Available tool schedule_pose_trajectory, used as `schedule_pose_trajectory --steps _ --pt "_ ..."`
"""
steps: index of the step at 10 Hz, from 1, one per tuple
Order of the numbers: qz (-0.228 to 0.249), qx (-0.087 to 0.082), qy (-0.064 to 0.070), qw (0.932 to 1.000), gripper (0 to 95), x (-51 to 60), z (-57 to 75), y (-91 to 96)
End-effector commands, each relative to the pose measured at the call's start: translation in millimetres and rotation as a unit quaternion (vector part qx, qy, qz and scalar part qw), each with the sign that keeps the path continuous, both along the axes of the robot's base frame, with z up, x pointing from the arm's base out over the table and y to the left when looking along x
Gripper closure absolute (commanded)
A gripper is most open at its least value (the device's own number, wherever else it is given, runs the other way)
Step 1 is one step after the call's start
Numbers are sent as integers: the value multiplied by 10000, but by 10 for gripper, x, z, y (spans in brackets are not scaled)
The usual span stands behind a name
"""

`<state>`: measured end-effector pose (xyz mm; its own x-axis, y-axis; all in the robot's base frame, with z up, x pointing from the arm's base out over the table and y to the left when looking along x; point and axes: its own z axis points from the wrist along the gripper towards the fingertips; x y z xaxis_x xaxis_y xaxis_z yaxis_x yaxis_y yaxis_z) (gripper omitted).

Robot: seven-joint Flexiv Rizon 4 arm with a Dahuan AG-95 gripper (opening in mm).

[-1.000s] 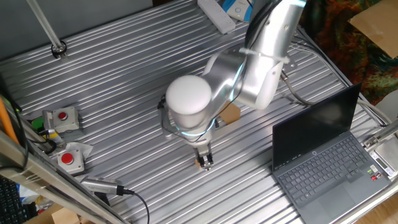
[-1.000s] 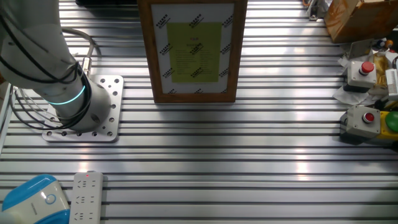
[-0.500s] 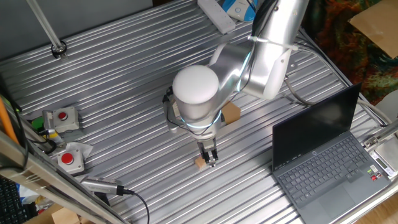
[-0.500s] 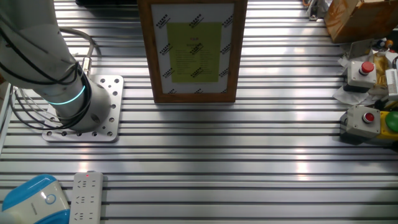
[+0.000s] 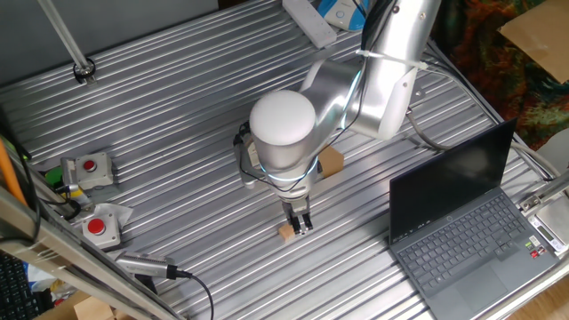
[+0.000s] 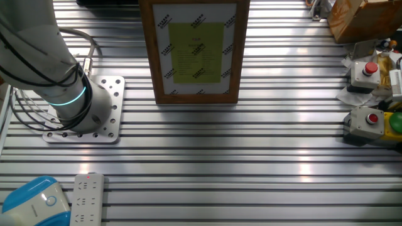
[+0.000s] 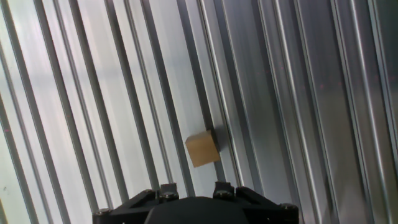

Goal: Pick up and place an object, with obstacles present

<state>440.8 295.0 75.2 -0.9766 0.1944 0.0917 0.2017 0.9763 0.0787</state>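
Hand above the tiny tan wooden cube (image 7: 203,149) — cube resting free on the ribbed metal surface (image 5: 178,133).

In the hand view, the black base of the hand fills the bottom edge and the cube lies on the grooves just beyond it, touched by nothing; the two fingertips show there. In one fixed view the hand (image 5: 301,223) points down with its fingers narrowly spaced, the cube just beside their tips on the near-left side — nothing held between them. Behind the white-and-silver arm (image 5: 356,84) a corner of the brown cardboard-coloured rectangular bar (image 5: 331,163) shows. The open black laptop (image 5: 467,222) sits well apart to the right, and two grey boxes with red buttons (image 5: 89,169) lie well apart to the left. The other fixed view shows the arm's base plate (image 6: 103,110) and a wood-framed panel (image 6: 195,50).
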Motion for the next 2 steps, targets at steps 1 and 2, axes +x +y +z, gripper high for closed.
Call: schedule_pose_trajectory --steps 1,2 --pt "-4 -1 27 10000 950 -7 7 -1" --pt "4 -8 38 10000 950 -10 16 -9"
